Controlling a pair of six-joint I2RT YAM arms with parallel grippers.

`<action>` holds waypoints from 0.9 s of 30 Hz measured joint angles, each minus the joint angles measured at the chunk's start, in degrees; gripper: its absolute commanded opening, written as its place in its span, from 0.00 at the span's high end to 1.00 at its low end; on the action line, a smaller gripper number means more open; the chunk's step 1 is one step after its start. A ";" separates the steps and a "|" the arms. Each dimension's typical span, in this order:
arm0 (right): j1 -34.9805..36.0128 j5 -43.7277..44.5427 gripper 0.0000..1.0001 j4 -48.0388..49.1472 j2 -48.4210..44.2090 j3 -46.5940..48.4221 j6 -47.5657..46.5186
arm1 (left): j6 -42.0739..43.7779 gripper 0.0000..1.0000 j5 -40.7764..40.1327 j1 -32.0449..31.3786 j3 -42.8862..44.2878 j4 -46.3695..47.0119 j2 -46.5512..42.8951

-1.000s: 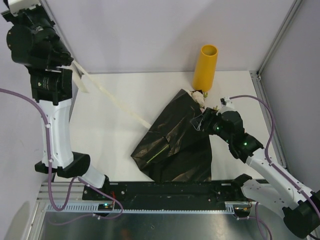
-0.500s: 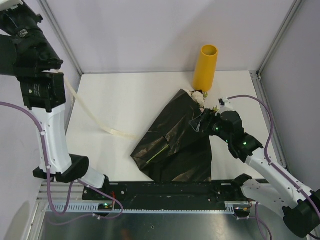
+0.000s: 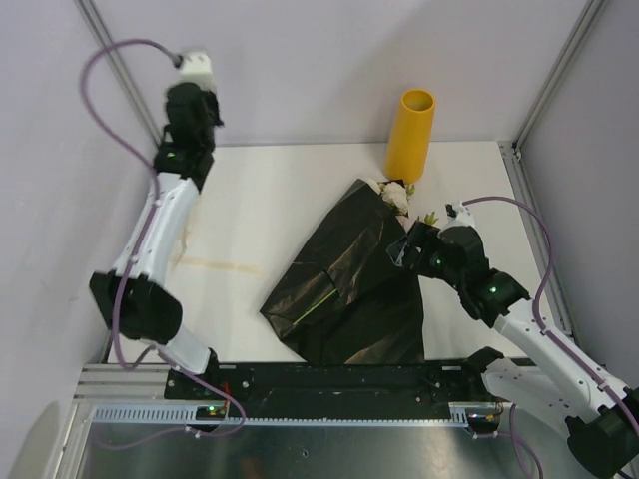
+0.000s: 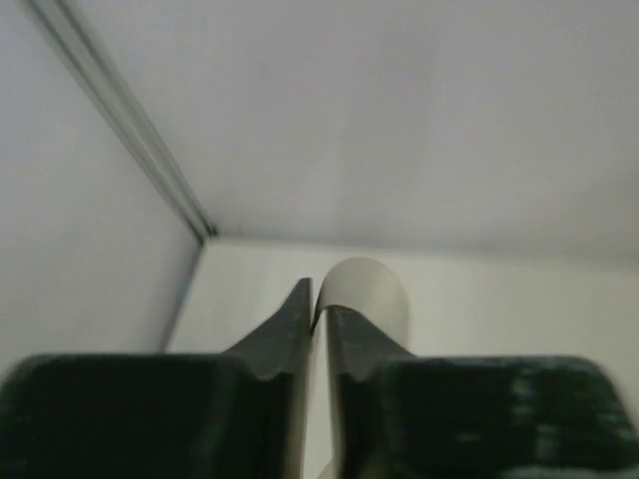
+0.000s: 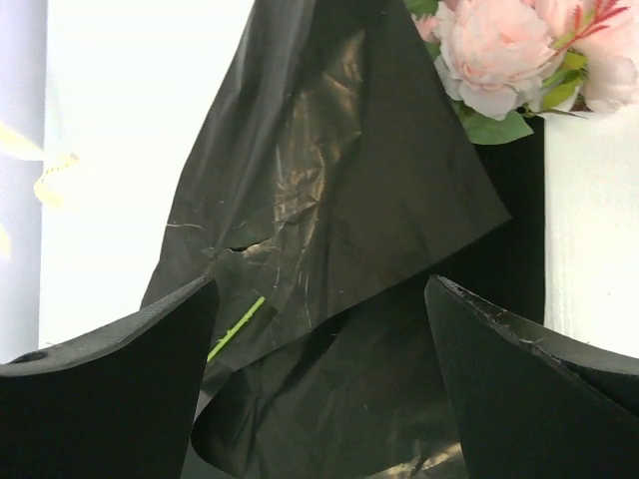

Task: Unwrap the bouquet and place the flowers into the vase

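The bouquet lies unfolded on the table. Its black wrapping sheet (image 3: 349, 289) (image 5: 329, 170) is spread loose, with a green stem (image 3: 312, 304) (image 5: 237, 327) showing on it. The flowers (image 3: 397, 192) (image 5: 494, 55), pink and cream roses, poke out at the sheet's far corner, beside the foot of the yellow vase (image 3: 412, 135). My right gripper (image 3: 404, 244) (image 5: 321, 284) hangs open over the sheet's right edge, holding nothing. My left gripper (image 4: 319, 294) is shut on the cream ribbon (image 4: 367, 291), which curls over one finger. The rest of the ribbon (image 3: 220, 264) lies slack on the table at the left.
My left arm (image 3: 165, 215) reaches up toward the back left corner by the frame post (image 3: 120, 65). A metal rail (image 3: 519, 200) borders the table's right side. The back wall stands right behind the vase.
The left arm swung from high on the left toward the back corner. The ribbon came away from the bouquet and dropped slack onto the table. The right jaws opened wider.
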 measured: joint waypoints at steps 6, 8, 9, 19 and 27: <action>-0.11 0.81 0.11 -0.70 0.07 -1.25 0.83 | -4.76 0.24 3.93 0.00 -10.08 -9.86 7.69; -0.17 0.57 0.12 -0.28 0.37 -2.14 0.94 | -6.91 0.11 4.83 0.00 -11.78 -11.93 7.02; -0.24 0.35 0.12 0.22 0.68 -2.80 1.25 | -7.89 0.09 5.40 0.00 -12.41 -12.35 6.23; -3.48 -1.07 0.15 6.19 6.49 -6.97 2.80 | -10.58 0.09 8.33 -10.49 -24.13 -14.01 -13.20; -7.63 -8.28 0.34 15.91 11.19 -9.99 2.95 | -13.55 0.15 11.50 -31.10 -37.86 -14.78 -18.23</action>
